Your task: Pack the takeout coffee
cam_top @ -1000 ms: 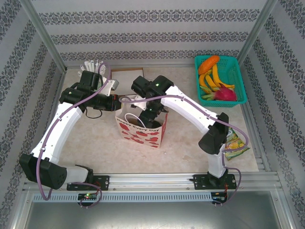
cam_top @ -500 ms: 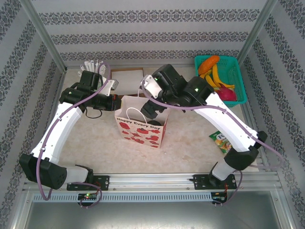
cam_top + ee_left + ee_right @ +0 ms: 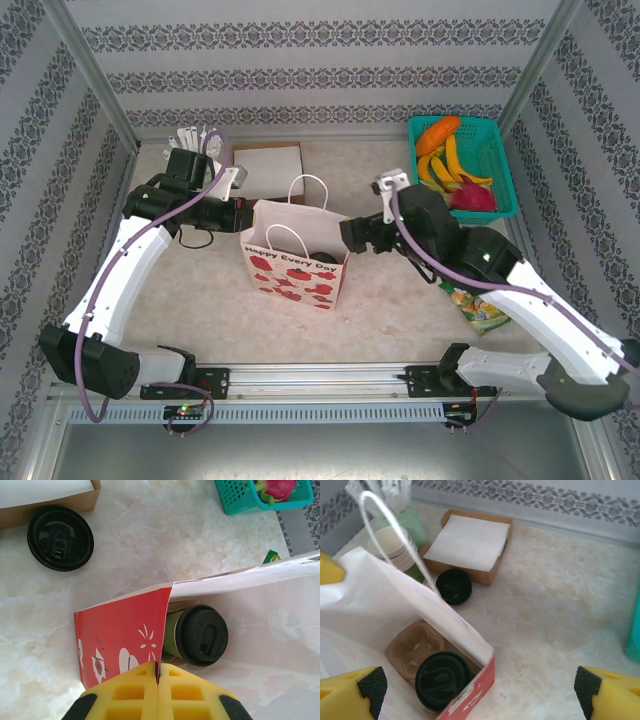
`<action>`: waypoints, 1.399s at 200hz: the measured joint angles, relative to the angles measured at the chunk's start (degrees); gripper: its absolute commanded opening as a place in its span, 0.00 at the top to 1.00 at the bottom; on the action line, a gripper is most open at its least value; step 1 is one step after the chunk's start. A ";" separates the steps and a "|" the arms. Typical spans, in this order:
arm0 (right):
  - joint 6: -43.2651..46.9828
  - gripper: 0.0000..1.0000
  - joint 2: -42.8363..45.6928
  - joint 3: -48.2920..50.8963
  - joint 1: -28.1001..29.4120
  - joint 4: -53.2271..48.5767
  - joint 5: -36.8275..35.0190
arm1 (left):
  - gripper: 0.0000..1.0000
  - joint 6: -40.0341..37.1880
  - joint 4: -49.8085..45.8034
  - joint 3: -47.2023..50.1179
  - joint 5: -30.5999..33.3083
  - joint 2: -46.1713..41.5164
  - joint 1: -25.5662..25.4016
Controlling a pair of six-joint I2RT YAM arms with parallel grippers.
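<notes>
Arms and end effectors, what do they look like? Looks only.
Both arms match: white shells, black joints, a mauve cable looped along the left arm and right arm. Left end effector: yellow fingers with gridded recesses. Right end effector: yellow fingers, black textured pads.

The white paper bag with a red printed side [image 3: 120, 640] looks smooth and matt. The small green-sided paper cup [image 3: 171, 635] bears a round black plastic lid [image 3: 202, 635], faintly glossy. The brown pulp cup-holder [image 3: 415, 645] looks rough; the cream marbled tabletop [image 3: 165, 535], polished.
</notes>
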State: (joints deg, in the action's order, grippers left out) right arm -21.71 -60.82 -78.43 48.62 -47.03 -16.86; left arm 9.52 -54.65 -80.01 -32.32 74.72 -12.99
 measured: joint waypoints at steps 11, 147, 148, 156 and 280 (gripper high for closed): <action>-2.73 0.02 2.25 2.23 -1.92 0.13 0.26 | 1.00 0.02 0.09 0.07 -0.02 -0.17 0.00; -22.91 0.16 -8.83 2.01 -7.21 -7.61 11.65 | 1.00 2.47 1.36 0.76 0.72 -0.98 0.00; -23.02 0.17 -8.87 1.97 -7.23 -7.58 11.69 | 1.00 2.54 1.36 0.76 0.72 -0.98 0.00; -23.52 0.21 -9.09 1.49 -7.21 -7.61 12.52 | 1.00 2.82 1.36 0.83 0.90 -1.03 0.00; -14.67 0.92 -19.61 -10.58 -8.44 -8.09 15.91 | 0.88 12.02 5.95 7.30 0.83 -6.82 0.00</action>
State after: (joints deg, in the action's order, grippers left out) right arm -36.38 -80.42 -89.01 40.18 -55.11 -0.95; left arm 21.54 -48.71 -72.71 -31.48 67.90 -12.99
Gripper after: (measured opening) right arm 0.082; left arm 0.096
